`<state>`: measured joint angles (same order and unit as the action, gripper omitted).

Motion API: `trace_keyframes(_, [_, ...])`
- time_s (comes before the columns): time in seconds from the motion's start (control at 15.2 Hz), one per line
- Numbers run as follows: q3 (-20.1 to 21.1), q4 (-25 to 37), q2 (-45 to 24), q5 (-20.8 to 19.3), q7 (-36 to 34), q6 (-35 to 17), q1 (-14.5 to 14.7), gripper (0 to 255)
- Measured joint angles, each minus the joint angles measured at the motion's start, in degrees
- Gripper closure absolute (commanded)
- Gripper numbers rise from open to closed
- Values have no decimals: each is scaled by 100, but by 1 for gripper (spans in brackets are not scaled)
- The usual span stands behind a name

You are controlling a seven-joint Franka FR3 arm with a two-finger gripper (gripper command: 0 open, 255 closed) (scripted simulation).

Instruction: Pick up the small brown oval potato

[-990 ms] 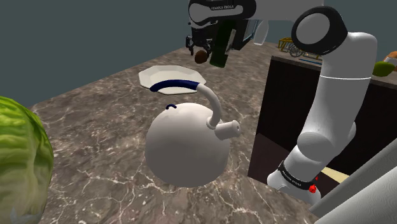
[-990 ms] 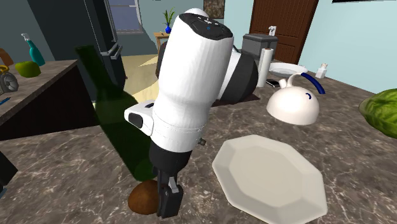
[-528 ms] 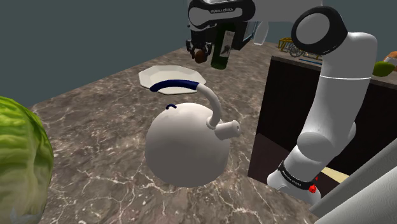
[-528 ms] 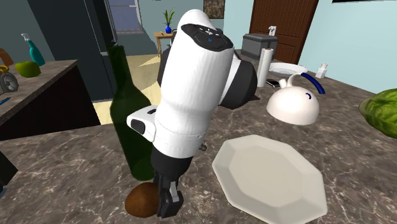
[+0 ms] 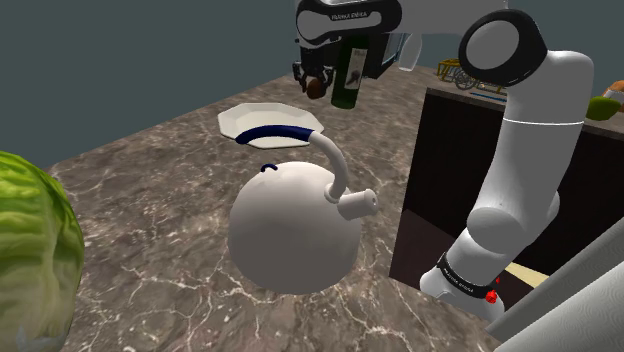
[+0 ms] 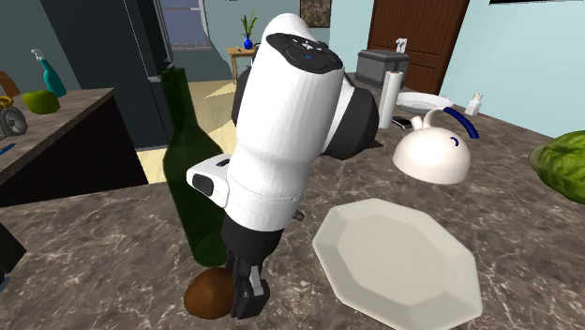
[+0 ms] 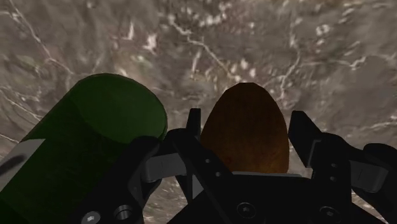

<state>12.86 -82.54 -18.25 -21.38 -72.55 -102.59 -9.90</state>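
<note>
Wrist view gives you the gripper (image 7: 245,121) open around the brown potato (image 7: 245,137), just beside the green bottle (image 7: 89,140). Over the last second both have stayed put in the shoulder view, so I'd judge your lift not yet begun.

Home kitchen, brown marbled stone worktop (image 6: 94,253) carrying a round white kettle with a blue handle (image 6: 431,155), a white octagonal plate (image 6: 398,251), a dark green glass bottle (image 6: 192,178), a leafy green cabbage (image 6: 562,164), tall dark fridge (image 6: 112,47) and brown panelled door (image 6: 422,37) behind.
</note>
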Motion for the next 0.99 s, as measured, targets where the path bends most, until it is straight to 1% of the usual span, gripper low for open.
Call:
trace_keyframes(0.13, [-3, 92, 6, 9, 35, 107, -2, 255])
trace_keyframes(0.99, [4, 1404, -232, -5, 317, 1150, 121, 255])
